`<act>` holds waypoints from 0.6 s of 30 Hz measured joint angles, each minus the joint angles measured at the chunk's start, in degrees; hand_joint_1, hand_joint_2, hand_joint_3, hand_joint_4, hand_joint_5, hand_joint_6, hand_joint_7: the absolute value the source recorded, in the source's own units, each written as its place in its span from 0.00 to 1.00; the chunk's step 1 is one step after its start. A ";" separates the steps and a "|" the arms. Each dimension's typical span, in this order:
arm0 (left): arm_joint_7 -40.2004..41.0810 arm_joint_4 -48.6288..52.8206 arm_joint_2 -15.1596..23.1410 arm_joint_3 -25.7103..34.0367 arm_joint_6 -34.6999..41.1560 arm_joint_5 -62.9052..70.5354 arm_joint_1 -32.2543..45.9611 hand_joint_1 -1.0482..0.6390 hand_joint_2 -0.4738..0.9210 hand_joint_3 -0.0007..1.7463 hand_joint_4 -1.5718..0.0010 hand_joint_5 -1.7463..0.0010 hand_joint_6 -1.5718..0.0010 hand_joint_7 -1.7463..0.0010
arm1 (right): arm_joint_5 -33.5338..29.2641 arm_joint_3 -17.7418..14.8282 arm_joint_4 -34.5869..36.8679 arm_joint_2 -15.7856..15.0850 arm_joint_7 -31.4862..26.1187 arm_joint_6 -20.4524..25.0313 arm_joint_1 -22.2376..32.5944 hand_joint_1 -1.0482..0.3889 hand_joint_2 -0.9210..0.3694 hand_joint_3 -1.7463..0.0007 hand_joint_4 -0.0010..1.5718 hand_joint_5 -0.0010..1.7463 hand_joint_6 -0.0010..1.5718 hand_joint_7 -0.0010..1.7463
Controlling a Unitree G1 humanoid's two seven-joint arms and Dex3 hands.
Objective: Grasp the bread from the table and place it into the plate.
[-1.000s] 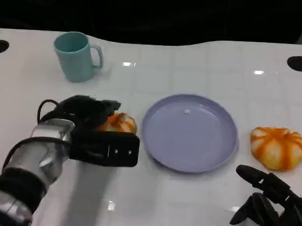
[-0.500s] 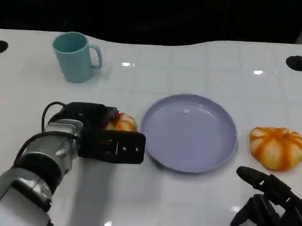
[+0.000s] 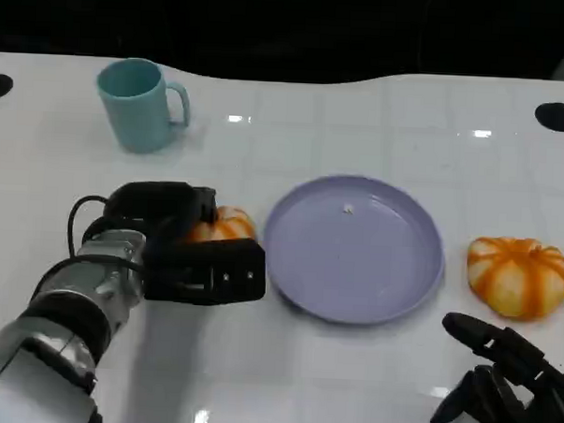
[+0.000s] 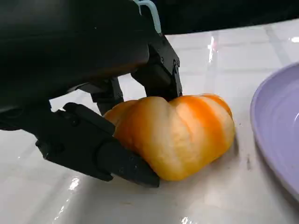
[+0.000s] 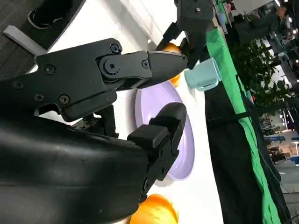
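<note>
— bread (image 4: pixel 175 135) sits in our left hand (image 3: pixel 182 240), fingers (image 4: pixel 100 151) closed round it from both sides, still on the desk just beside the plate (image 3: pixel 353 247), on the side toward the desk's left edge.

— what could go wrong from here, as we judge it?

— the bun is soft and rounded, a glazed orange-and-cream swirl. squeeze too hard and we dent it; too lightly and the smooth crust may slide out of the hard black fingers as we lift. the plate has a raised rim, so a low carry could knock it and push the plate across the glossy white desk (image 3: pixel 360 131).

— and our right hand (image 3: pixel 504 390)?

— open, holding nothing, fingers apart near the desk's front right corner. a second bun (image 3: pixel 520 276) lies just beyond it, right of the plate and apart from it.

— anything else to mind?

— a teal cup (image 3: pixel 139 104), smooth and handled, stands toward the back left, well apart from our path. the plate is shallow, round, matte lilac, with a tiny pale speck on it; we can't tell what that is.
</note>
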 measured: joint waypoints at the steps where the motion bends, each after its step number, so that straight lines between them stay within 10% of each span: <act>1: 1.02 -0.37 0.00 0.84 -0.53 -0.75 0.13 0.53 0.99 0.21 0.51 0.00 0.66 0.00 | 0.01 -0.01 -0.03 -0.09 0.00 0.01 -0.01 0.20 0.00 0.82 0.39 0.86 0.58 0.27; 7: 3.82 -3.04 -0.14 5.57 -2.08 -6.30 0.26 0.52 0.80 0.57 0.48 0.00 0.61 0.00 | 0.02 -0.04 0.01 -0.57 0.01 0.02 -0.01 0.20 0.00 0.83 0.40 0.86 0.59 0.27; 18: 2.43 -10.10 -1.16 8.70 -5.66 -10.53 -0.37 0.57 0.69 0.68 0.46 0.00 0.58 0.00 | 0.14 -0.12 0.29 -0.56 -0.24 0.51 -0.55 0.20 0.00 0.83 0.41 0.85 0.60 0.26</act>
